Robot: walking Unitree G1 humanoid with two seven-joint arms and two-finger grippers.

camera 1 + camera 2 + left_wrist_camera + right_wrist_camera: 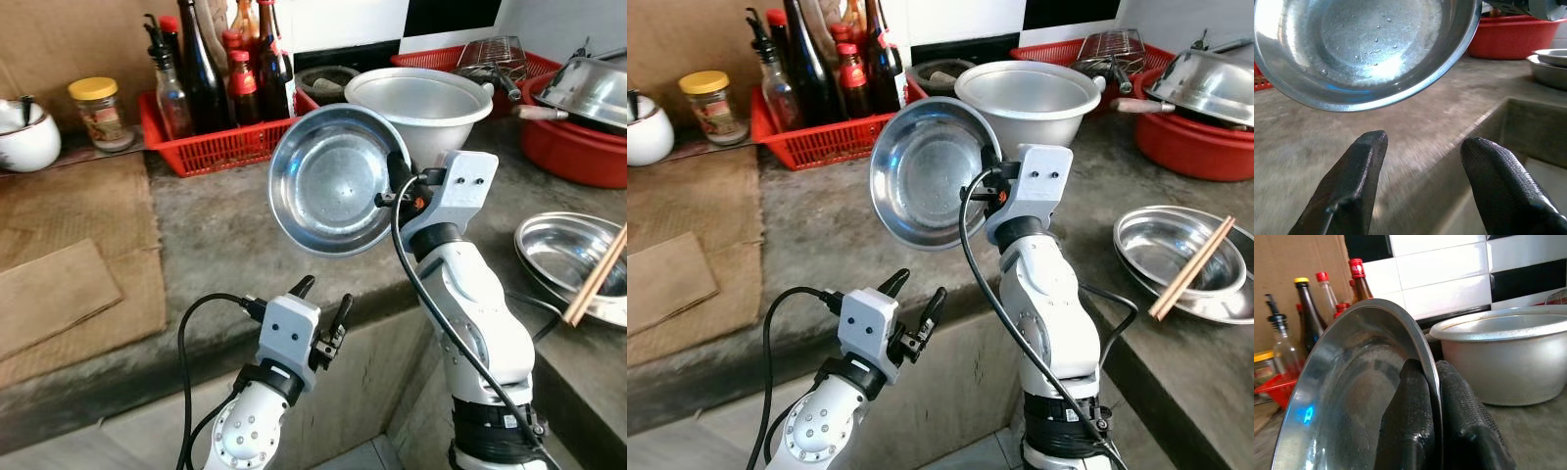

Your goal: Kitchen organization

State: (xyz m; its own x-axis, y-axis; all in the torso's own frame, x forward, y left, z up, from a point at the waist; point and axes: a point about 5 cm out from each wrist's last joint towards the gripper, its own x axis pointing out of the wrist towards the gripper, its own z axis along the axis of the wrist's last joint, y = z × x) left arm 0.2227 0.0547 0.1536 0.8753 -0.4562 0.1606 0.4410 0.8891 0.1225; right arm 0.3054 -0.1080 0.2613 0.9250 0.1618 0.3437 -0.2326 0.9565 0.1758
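My right gripper (397, 176) is shut on the rim of a steel bowl (333, 181), holding it on edge above the concrete counter (216, 240), its hollow facing me. In the right wrist view the two fingers (1410, 416) pinch the bowl's rim (1400, 333). Water drops cling inside the bowl (1361, 44). My left gripper (323, 302) is open, low at the counter's front edge, below the bowl, with nothing between its fingers (1356, 171).
Behind stand a large aluminium pot (416, 98), a red crate of bottles (220, 142), a jar (98, 110) and a white pot (24, 132). To the right are a red basin with steel ware (578, 127) and a steel plate with chopsticks (573, 264). Cardboard (69, 264) covers the left.
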